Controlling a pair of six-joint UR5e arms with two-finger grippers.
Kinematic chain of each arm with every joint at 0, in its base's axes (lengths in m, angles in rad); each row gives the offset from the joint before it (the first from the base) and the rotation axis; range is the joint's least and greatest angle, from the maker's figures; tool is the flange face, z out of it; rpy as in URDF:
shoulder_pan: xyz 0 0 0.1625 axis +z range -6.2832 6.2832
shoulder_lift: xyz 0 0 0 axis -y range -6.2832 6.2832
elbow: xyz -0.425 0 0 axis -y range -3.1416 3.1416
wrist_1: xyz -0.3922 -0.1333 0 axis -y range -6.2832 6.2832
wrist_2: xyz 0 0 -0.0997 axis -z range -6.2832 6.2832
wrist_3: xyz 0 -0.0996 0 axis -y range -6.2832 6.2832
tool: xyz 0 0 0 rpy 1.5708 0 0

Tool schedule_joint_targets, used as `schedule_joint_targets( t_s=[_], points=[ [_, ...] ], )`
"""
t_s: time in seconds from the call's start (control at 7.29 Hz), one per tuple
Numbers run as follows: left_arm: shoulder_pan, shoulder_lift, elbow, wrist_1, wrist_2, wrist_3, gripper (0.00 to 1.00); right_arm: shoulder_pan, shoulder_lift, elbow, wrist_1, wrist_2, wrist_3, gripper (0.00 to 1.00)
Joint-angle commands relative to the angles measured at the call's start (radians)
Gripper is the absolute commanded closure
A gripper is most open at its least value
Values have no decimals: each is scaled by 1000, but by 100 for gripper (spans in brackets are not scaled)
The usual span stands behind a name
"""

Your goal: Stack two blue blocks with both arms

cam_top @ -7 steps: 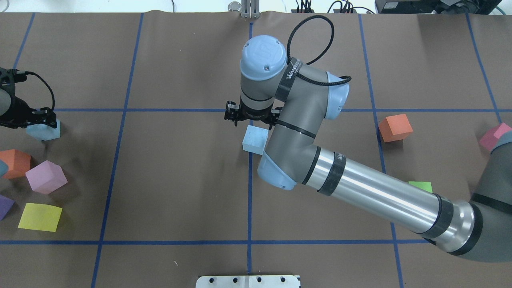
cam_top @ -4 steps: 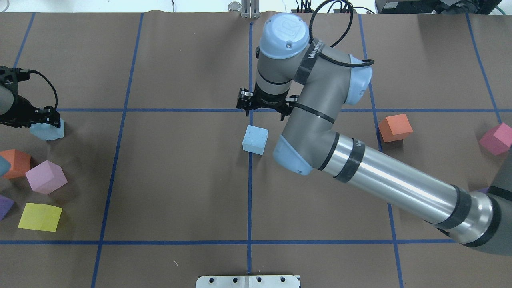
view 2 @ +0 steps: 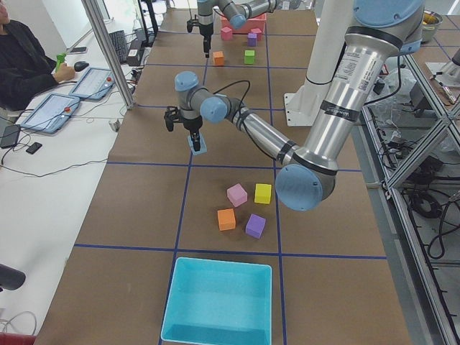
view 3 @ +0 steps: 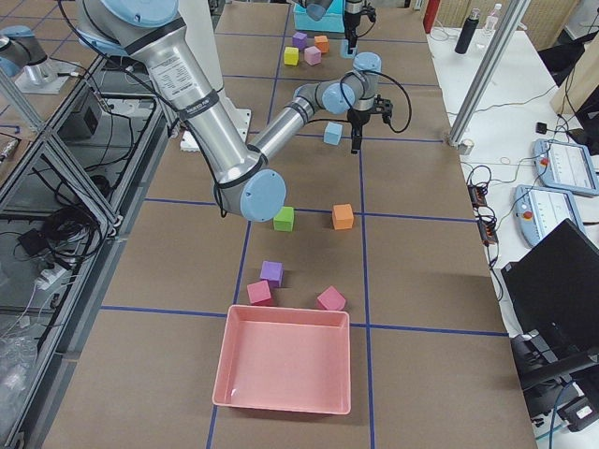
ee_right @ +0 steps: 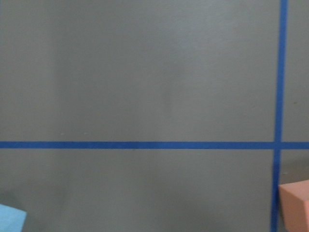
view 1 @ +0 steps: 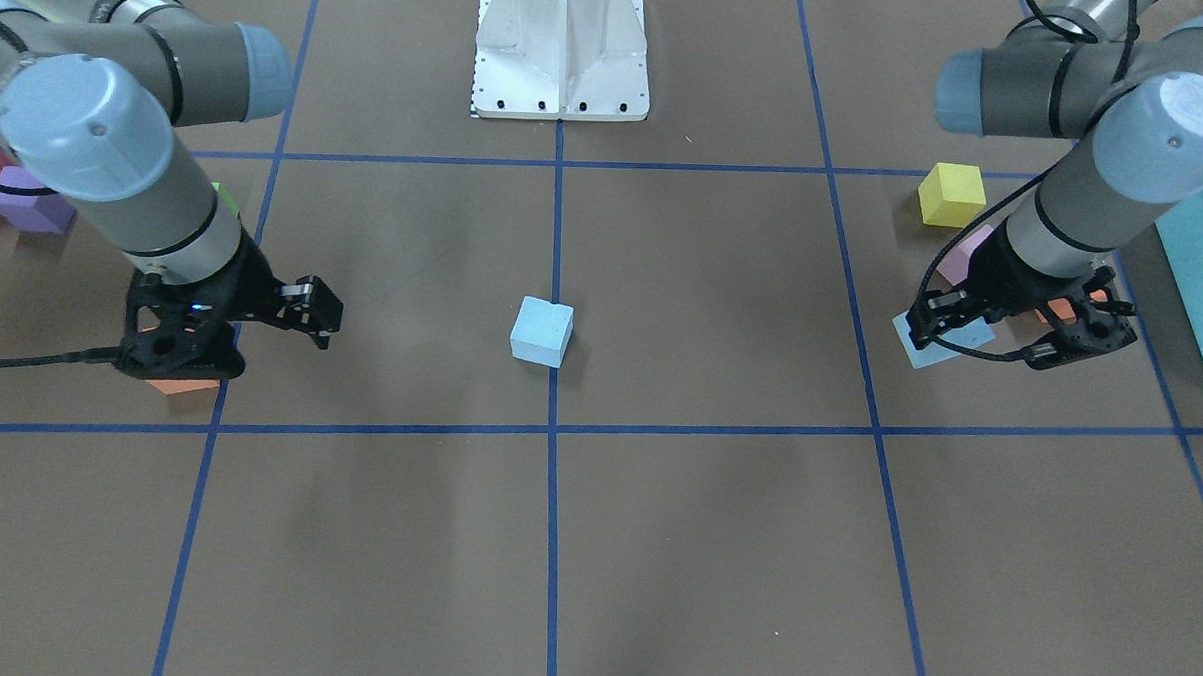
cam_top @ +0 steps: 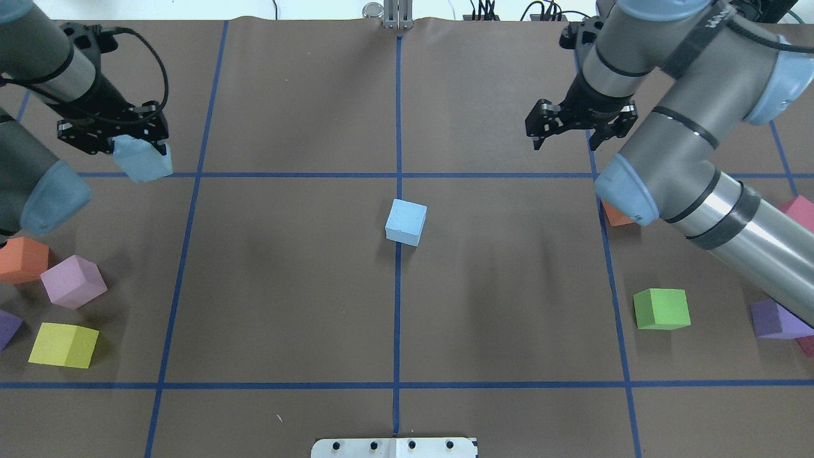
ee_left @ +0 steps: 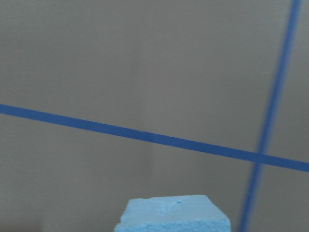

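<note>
One pale blue block (cam_top: 405, 221) sits on the table's centre line, also in the front view (view 1: 542, 332) and the right side view (view 3: 331, 133). My left gripper (cam_top: 137, 145) is shut on the other blue block (cam_top: 145, 164) and holds it off the table at the far left; this block also shows in the front view (view 1: 947, 342) and the left wrist view (ee_left: 172, 215). My right gripper (cam_top: 565, 135) is open and empty, far right of the centre block, between it and an orange cube (view 1: 185, 383).
Orange (cam_top: 22, 259), lilac (cam_top: 71, 281), yellow (cam_top: 63, 345) and purple (cam_top: 7, 327) cubes lie at the near left. Green (cam_top: 661, 308), purple (cam_top: 772, 318) and pink (cam_top: 798, 213) cubes lie at the right. A turquoise bin (view 2: 219, 302) and a pink bin (view 3: 285, 360) stand at the table's ends.
My right gripper has drawn back from over the centre blue block to the far right. My left gripper has lifted its blue block and carried it toward the far side and inward.
</note>
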Motion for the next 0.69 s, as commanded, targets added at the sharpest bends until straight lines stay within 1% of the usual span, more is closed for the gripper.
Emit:
schedule_joint_targets(
  t_s=[0.0, 0.14, 0.27, 0.41, 0.55],
  points=[
    [127, -169, -11, 74, 13, -251, 61, 123, -80, -22, -1, 10, -199, 0],
    [190, -231, 15, 74, 63, -335, 61, 166, -85, -69, 2, 10, -279, 0],
    [250, -330, 99, 74, 115, -408, 61, 201, -94, -127, 11, 22, -382, 0],
    [284, -435, 201, 71, 140, -464, 61, 235, -92, -181, 14, 45, -463, 0],
    [324, -492, 260, 65, 174, -499, 61, 257, -94, -212, 14, 50, -514, 0]
  ],
)
